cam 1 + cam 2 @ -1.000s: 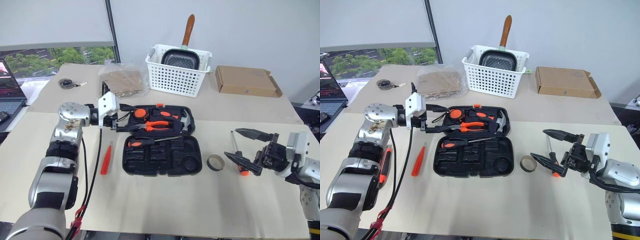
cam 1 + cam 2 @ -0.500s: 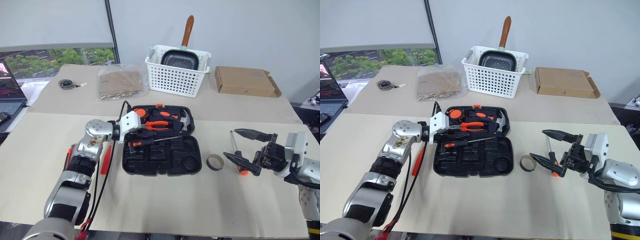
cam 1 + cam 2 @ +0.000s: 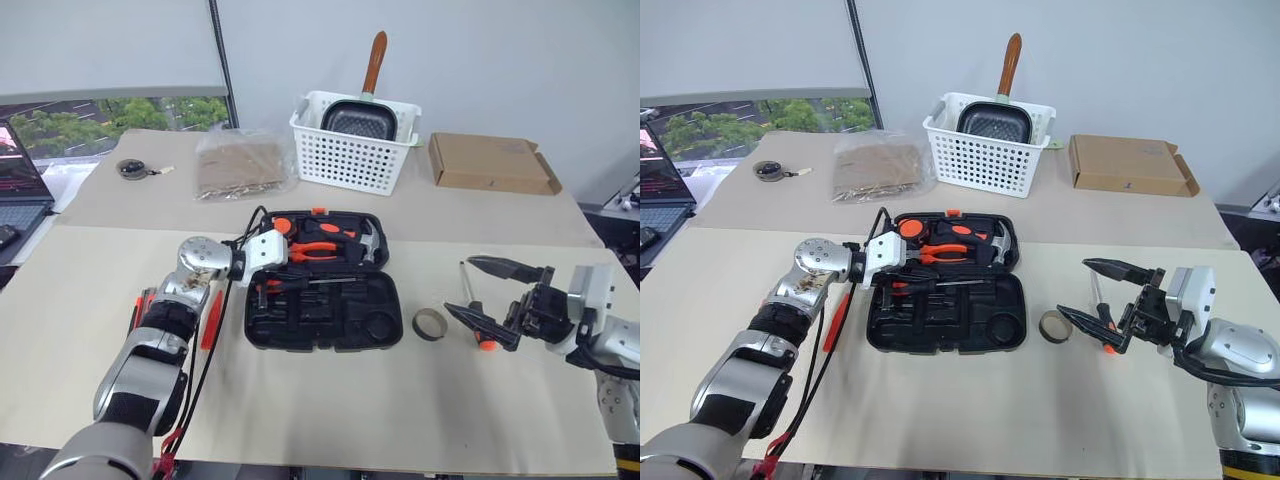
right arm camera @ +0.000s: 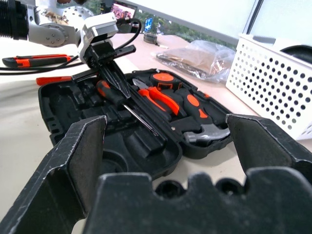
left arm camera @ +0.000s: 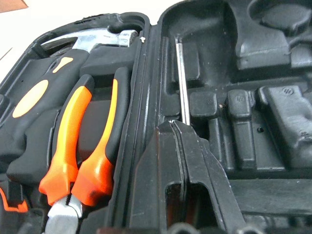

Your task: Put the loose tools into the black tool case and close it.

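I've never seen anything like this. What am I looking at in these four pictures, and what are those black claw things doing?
It is a two-armed robot at a table. Two pictures come from cameras in its head, looking down; the other two come from a camera on each wrist, looking along that arm's two black fingers.

On the table lies an open black tool case with pliers and a hammer in its recesses. Behind it stand a white basket holding a pan, a cardboard box and a plastic bag. Loose tools lie around the case: an orange pen-like tool and a utility knife on the robot's left, a screwdriver on its right beside a tape roll.

The left gripper is shut and empty, just over a second screwdriver lying in the case. The right gripper is open, holding nothing.
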Tool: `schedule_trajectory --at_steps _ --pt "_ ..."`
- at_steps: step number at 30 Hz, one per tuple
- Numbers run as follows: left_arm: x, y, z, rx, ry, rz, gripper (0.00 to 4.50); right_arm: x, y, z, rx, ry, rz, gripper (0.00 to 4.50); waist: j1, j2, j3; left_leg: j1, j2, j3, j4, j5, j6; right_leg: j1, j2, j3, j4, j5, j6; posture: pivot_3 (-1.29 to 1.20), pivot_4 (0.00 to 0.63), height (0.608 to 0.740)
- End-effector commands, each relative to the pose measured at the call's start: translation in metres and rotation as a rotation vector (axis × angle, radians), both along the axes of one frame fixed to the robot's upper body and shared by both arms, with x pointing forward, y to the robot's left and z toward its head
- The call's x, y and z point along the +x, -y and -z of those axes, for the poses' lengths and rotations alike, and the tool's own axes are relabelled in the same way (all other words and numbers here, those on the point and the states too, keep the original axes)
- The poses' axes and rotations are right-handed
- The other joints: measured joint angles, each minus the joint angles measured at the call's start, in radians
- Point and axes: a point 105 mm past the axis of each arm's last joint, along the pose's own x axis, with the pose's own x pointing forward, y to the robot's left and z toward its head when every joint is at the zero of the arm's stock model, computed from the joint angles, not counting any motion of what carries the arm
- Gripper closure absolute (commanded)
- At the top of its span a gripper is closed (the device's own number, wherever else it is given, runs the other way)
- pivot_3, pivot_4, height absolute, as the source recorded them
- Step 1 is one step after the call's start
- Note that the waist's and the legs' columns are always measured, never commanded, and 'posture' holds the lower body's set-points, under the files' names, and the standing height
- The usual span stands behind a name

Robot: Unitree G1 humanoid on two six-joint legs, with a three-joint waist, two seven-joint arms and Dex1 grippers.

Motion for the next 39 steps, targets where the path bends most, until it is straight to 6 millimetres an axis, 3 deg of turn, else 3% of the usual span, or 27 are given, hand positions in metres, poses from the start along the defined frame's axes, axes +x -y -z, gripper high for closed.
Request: schedule_trajectory --at_steps 1,14,19,21,25,27,30,39 --pt "-0.004 0.000 0.019 0.114 -0.022 0.041 4.47 -0.004 0.001 -0.009 -0.029 0.029 -0.009 0.00 0.000 0.000 0.000 0.000 0.000 0.000 0.000 0.000 0.000 0.000 0.000 0.000 0.000 0.000 0.000 0.00 0.150 0.700" --pt "-0.002 0.001 0.039 0.215 0.020 0.049 4.47 -0.006 0.002 -0.009 -0.043 0.015 -0.014 0.00 0.004 0.003 -0.005 0.003 0.000 0.000 0.001 0.000 0.001 0.004 -0.002 0.000 -0.001 -0.003 0.007 0.00 0.150 0.700" --pt "0.012 0.005 0.008 0.024 0.027 -0.041 4.47 -0.001 0.006 -0.001 -0.064 -0.033 0.045 0.00 0.004 0.004 -0.006 0.003 0.000 0.000 0.002 0.001 0.003 0.004 -0.003 0.000 -0.001 -0.001 0.009 0.00 0.150 0.700" --pt "0.017 0.007 -0.022 -0.140 0.015 -0.062 4.47 0.003 0.014 0.009 -0.098 -0.090 0.124 0.00 0.003 0.003 -0.006 0.001 0.000 0.000 0.003 0.001 0.004 0.003 -0.003 0.000 -0.001 0.000 0.011 0.00 0.150 0.700" --pt "0.010 0.004 -0.056 -0.319 -0.017 -0.031 4.47 0.014 0.029 0.014 -0.075 -0.119 0.291 0.00 0.001 0.003 -0.005 -0.010 0.000 0.000 0.005 0.002 0.004 -0.008 -0.002 0.000 -0.001 0.002 0.009 0.00 0.150 0.700" --pt "0.004 0.002 -0.066 -0.362 -0.043 -0.008 4.47 0.016 0.035 0.016 -0.062 -0.130 0.351 0.00 0.001 0.003 -0.005 -0.015 0.000 0.000 0.005 0.004 0.003 -0.014 -0.001 0.001 0.000 0.008 0.001 0.00 0.150 0.700" --pt "-0.018 -0.004 -0.081 -0.377 -0.119 0.085 3.88 0.015 0.051 0.038 -0.124 -0.238 0.507 0.00 -0.001 0.004 -0.006 -0.015 -0.001 0.001 0.004 0.008 -0.004 -0.013 0.000 0.001 -0.001 0.008 0.000 0.00 0.150 0.700" --pt "-0.067 -0.009 -0.086 -0.206 -0.243 0.231 0.59 0.006 0.070 0.075 -0.179 -0.491 0.718 0.00 0.001 0.004 -0.006 -0.015 0.000 0.001 0.005 0.003 0.004 -0.012 0.001 0.003 -0.003 0.003 0.008 0.00 0.150 0.700"
